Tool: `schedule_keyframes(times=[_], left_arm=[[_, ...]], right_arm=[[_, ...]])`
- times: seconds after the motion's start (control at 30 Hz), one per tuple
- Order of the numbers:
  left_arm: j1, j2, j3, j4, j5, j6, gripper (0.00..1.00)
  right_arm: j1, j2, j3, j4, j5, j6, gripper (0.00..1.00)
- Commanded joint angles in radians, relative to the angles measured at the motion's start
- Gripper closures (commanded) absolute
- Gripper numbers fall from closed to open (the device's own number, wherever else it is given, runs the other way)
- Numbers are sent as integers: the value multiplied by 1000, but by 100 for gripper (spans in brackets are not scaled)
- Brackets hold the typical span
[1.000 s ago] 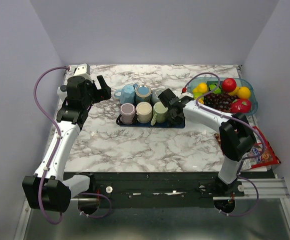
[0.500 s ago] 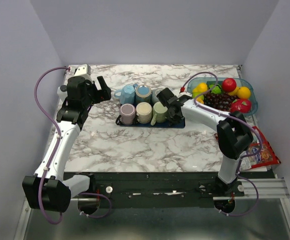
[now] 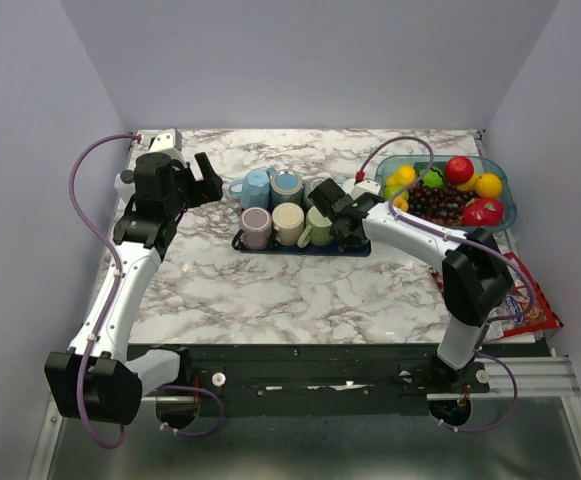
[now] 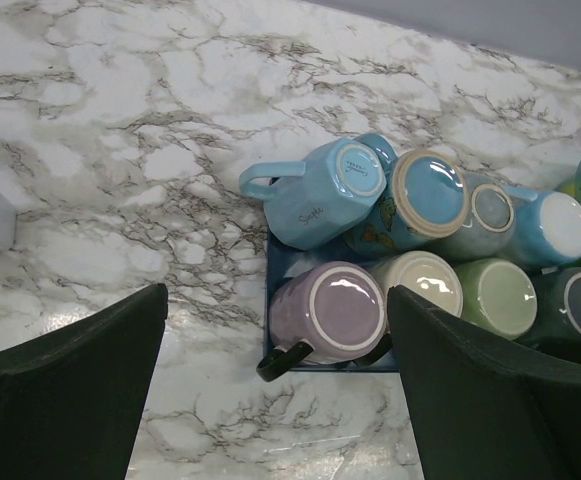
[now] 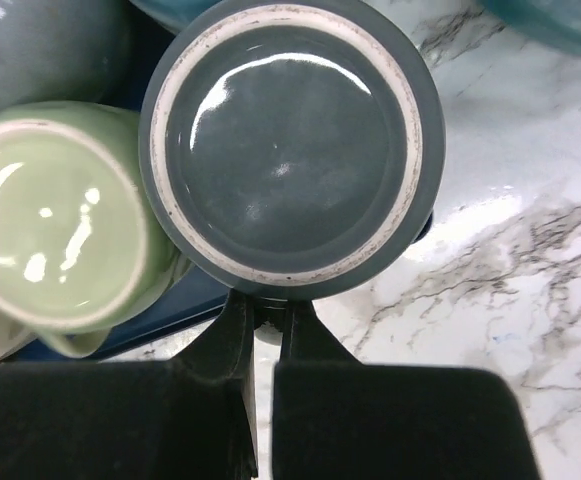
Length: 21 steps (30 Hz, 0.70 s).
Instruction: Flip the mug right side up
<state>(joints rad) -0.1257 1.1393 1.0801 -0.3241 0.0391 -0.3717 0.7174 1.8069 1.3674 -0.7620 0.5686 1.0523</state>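
Right gripper [image 5: 267, 312]: fingers pinched together at the near edge of the dark grey mug [image 5: 290, 150], clamped on what looks like its handle (only a sliver shows between the pads).

Dark grey mug: upside down, base facing up, at the right end of the front row on the dark blue tray [image 3: 300, 249]. It is touching the green mug [image 5: 50, 220] on its left, which is also inverted.

Left gripper [image 3: 206, 178]: jaws spread wide, holding nothing, hanging above the marble table [image 3: 270, 290] left of the tray.

Other tray contents, from the left wrist view: lilac mug [image 4: 330, 310] and cream mug [image 4: 425, 285], both base-up; a light blue mug [image 4: 320, 190] is also base-up at the back left.

Fruit bowl [image 3: 505, 195] sits right of the tray.
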Motion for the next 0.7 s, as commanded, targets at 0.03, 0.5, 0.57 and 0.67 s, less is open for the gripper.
schedule_keyframes(times=[0.03,0.5,0.57,0.67], left_arm=[[0,-12,0,-1,50,-18,1],[0,-9,18,98,352,-111,1],[-2,-6,24,117,375,-154,1],[-3,-6,29,163,438,-199,1]], right_arm=[[30,-138,51,-40,188,-18,99],[30,-362,154,183,73,-281,99],[30,-382,168,234,10,-313,99],[30,-405,194,318,-91,-331,99]])
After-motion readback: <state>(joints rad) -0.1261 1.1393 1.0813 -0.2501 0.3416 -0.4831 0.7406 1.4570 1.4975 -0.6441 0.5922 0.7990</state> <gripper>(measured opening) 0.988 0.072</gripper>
